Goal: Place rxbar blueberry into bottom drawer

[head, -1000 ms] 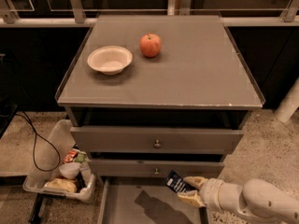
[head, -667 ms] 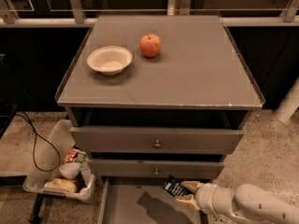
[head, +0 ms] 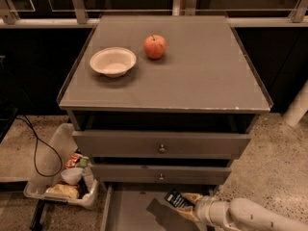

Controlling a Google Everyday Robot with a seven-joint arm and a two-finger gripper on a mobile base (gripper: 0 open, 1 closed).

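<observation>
The rxbar blueberry [head: 174,198], a small dark bar with white lettering, is held in my gripper [head: 185,205] at the bottom of the camera view. My gripper is shut on it and holds it just above the open bottom drawer [head: 127,211], a shallow grey tray pulled out below the two upper drawers. The white arm [head: 250,216] comes in from the lower right. The bar casts a shadow on the drawer floor.
A red-orange apple [head: 155,46] and a white bowl [head: 113,61] sit on the cabinet top [head: 202,76]. Two shut drawers with round knobs [head: 162,148] are above. A clear bin of snacks [head: 60,179] and a black cable [head: 36,153] lie on the floor left.
My gripper with the bar has moved a little to the left and lower over the open bottom drawer. Nothing else has moved.
</observation>
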